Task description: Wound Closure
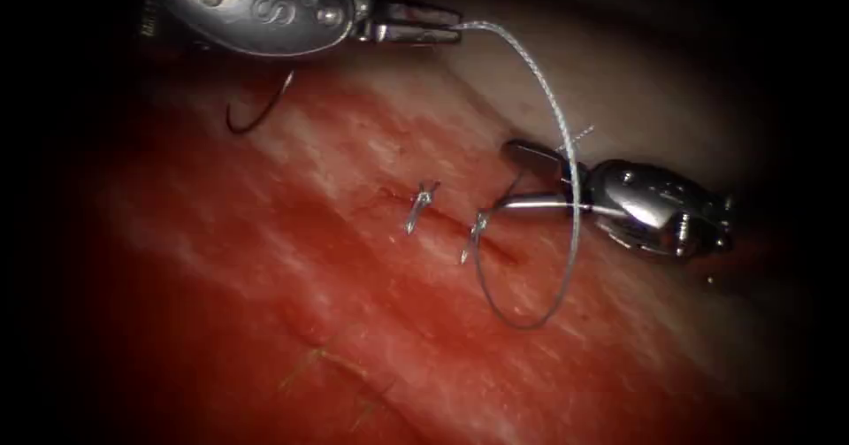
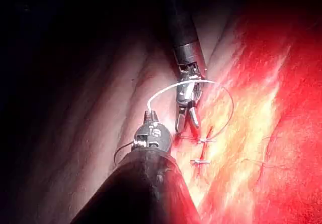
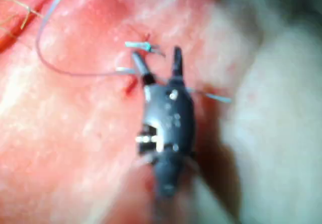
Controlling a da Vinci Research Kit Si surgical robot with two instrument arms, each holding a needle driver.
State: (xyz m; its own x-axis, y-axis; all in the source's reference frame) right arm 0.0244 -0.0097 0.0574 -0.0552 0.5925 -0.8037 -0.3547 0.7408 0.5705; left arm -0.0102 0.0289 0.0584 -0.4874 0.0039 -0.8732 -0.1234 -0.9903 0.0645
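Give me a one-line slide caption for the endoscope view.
Left tool holds the thread, looping past the open right tool to the second stitch; needle lies free, upper left.

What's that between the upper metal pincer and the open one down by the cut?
In the endoscope view, thread arcs from the left pincer, which holds it, down past the open right pincer, looping to a stitch in the tissue.

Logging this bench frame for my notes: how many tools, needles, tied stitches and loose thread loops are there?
Tools: 2, left tool holding thread, right tool open
Needles: 1, needle lying free
Tied stitches: 2, stitch and second stitch
Thread loops: 1, thread
Total: 6
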